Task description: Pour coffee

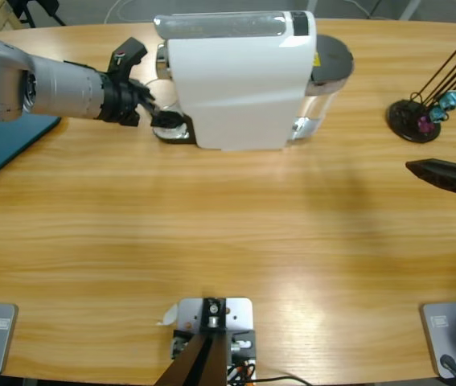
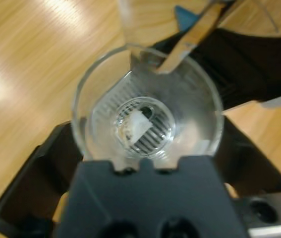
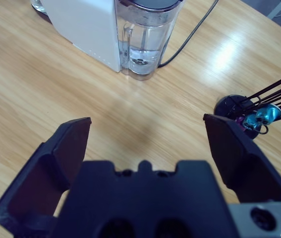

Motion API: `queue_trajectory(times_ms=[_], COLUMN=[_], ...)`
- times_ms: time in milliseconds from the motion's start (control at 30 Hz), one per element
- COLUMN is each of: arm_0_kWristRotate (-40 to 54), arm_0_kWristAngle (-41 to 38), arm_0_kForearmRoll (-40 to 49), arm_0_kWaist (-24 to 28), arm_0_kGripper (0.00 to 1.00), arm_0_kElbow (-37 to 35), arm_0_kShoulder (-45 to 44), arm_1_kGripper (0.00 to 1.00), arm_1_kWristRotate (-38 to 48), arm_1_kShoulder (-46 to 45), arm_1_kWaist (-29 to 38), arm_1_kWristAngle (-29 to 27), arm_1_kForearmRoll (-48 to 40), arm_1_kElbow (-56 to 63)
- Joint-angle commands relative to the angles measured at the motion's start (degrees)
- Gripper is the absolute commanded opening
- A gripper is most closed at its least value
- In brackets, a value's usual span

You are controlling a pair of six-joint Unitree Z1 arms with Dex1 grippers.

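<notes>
Coffee machine, white and boxy, stands at the table's far edge near the middle, its clear water tank at the right end with a black cable trailing off behind; my left gripper reaches in from the left edge to the machine's left end, where a clear glass cup sits on the ribbed drip tray; my fingers lie on either side of the cup, though whether they press its wall I cannot tell; my right gripper hangs over bare wood by the right edge, its fingers spread wide and holding nothing; near it stands a black stand of thin rods; a blue mat lies at the left edge.
</notes>
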Motion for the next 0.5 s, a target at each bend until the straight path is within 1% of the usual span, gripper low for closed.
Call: queue_trajectory(times_ms=[33, 133, 333, 500], arm_0_kWristRotate=[-0.32, -0.23, -0.14, -0.14], arm_0_kWristAngle=[1.59, 1.66, 2.19, 1.86], arm_0_kForearmRoll=[1.48, 2.38, 7.05, 13.35], arm_0_kWaist=[-0.99, -0.45, 0.31, 0.85], arm_0_kGripper=[0.996, 0.996, 0.996, 0.996], arm_0_kElbow=[1.03, 1.49, 1.17, 0.94], arm_0_kShoulder=[1.16, -0.65, -8.38, -14.01], arm_1_kGripper=[0.973, 0.973, 0.973, 0.973], arm_1_kWristRotate=[0.68, 0.68, 0.68, 0.68], arm_1_kShoulder=[-0.45, 0.01, 0.5, 0.68], arm_1_kWaist=[-0.56, -0.56, -0.56, -0.56], arm_1_kWristAngle=[-0.88, -0.74, -0.16, 0.44], arm_1_kForearmRoll=[-0.35, -0.64, -0.67, -0.43], arm_1_kElbow=[2.08, 2.08, 2.17, 2.01])
